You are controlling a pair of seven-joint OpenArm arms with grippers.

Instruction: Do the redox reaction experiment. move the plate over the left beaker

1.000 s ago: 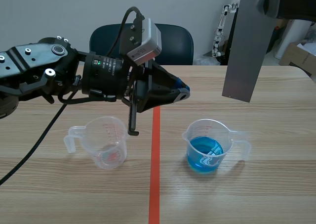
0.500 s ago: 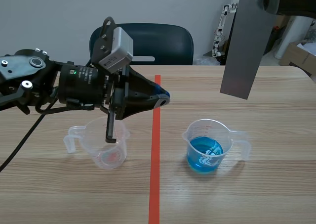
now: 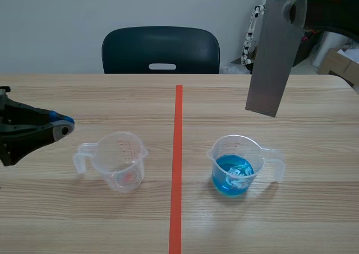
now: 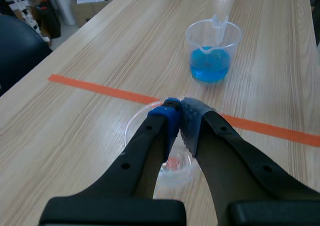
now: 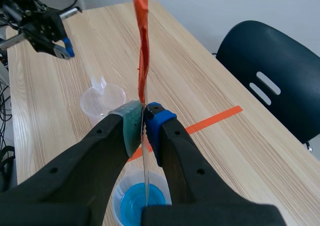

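Observation:
A grey metal plate (image 3: 270, 58) hangs upright over the table's far right, above and behind the beaker of blue liquid (image 3: 234, 165). My right gripper (image 3: 293, 10) is shut on its upper end. In the right wrist view the plate (image 5: 141, 41) shows edge-on with an orange-red strip at its top end, pinched in the right gripper (image 5: 145, 112). The left beaker (image 3: 120, 161) is clear, with a small red bit at its bottom. My left gripper (image 3: 60, 128) is shut on nothing, low at the table's left, apart from that beaker. In the left wrist view its fingertips (image 4: 176, 109) meet above the left beaker (image 4: 134, 128).
An orange-red tape line (image 3: 177, 164) runs between the two beakers. A dark chair (image 3: 161, 49) stands behind the far edge. Cardboard boxes (image 3: 338, 63) sit at the far right. The blue beaker (image 4: 212, 51) lies ahead of the left gripper.
The left arm has pulled back from above the left beaker to the table's left edge. The plate has shifted slightly left in the right gripper.

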